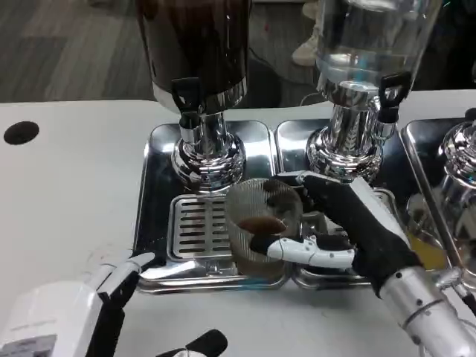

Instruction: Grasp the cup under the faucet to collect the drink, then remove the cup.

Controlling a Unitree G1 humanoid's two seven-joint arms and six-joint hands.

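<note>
Cup (262, 230), ribbed clear plastic, in right robot hand (349, 230)

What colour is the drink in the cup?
Dark brown, pooled at the bottom of the clear ribbed cup held by the right hand; head view.

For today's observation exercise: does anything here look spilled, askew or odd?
No spill shows. One oddity: the cup, held by the right hand with some dark drink in it, sits right of the dark dispenser's tap, over the drip grille, not under it.
</note>
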